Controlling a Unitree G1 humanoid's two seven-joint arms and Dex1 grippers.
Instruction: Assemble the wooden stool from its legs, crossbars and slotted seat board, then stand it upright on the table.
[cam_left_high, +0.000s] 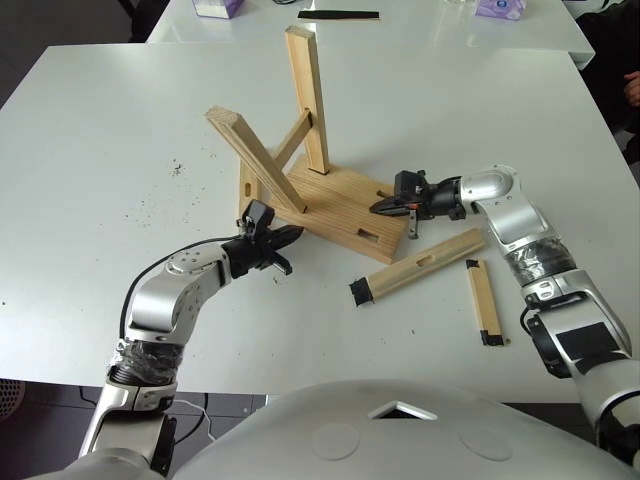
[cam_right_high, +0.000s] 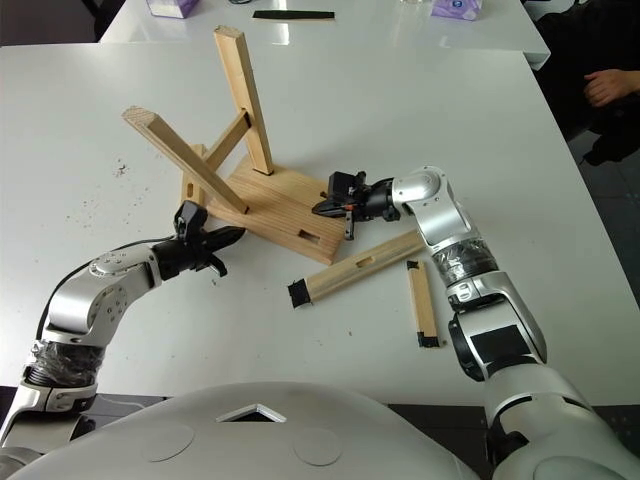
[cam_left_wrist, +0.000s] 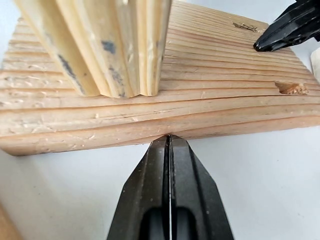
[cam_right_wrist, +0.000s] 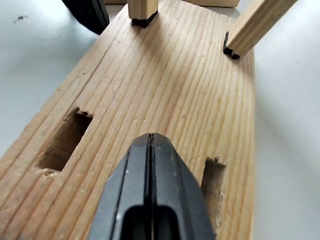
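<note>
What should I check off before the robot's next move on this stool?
1. Two legs fitted in the seat board, joined by a crossbar: ok.
2. Remaining slots clear: ok, both empty.
3. Right gripper free to pick: ok, shut on nothing, over the board between the slots.
4. Left gripper steadying the board: cannot tell; shut, tip at the board's near edge.
5. Loose leg and loose crossbar accessible: ok, flat on the table by the right arm.
6. Stool complete and upright: not ok.
</note>
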